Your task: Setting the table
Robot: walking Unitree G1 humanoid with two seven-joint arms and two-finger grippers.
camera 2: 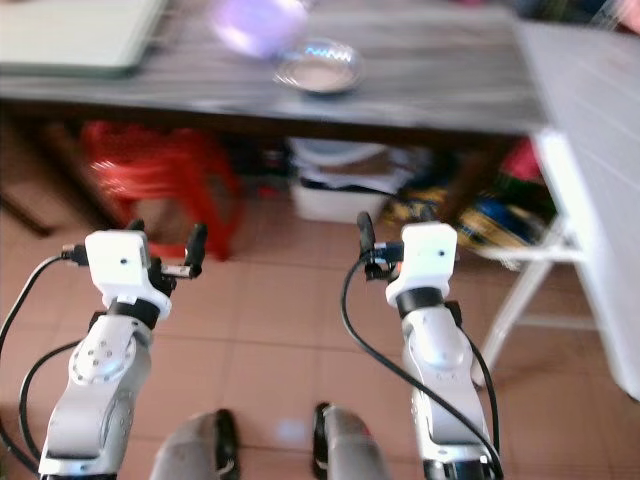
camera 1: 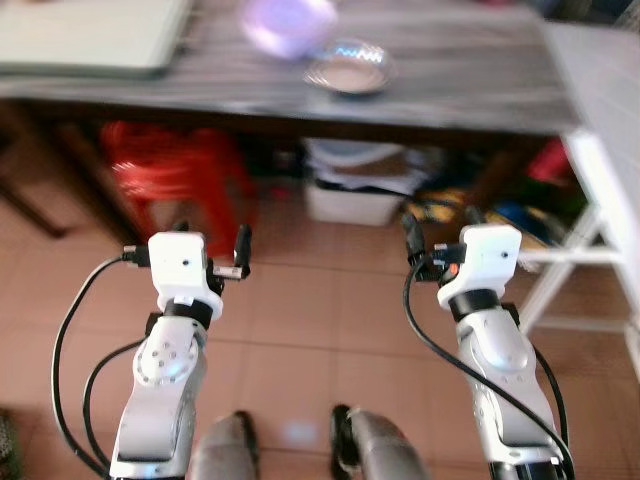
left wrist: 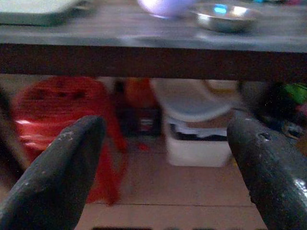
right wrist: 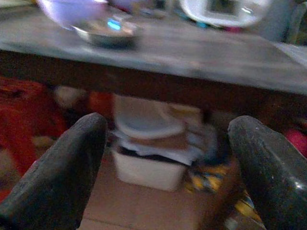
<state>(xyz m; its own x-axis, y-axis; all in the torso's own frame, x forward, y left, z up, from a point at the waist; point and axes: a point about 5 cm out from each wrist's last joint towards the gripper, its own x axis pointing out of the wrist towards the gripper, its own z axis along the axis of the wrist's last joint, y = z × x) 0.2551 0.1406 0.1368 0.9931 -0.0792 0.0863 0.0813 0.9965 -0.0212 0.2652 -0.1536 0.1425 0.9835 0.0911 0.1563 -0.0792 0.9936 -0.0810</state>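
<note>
We hold our left gripper (camera 1: pixel 212 250) and right gripper (camera 1: pixel 440 235) wide open and empty, short of the table (camera 1: pixel 450 80); blur risks misjudging the metal bowl (camera 1: pixel 348 70).

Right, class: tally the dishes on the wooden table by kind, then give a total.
Metal bowl: 1
Purple bowl: 1
Total: 2 dishes on the table
</note>
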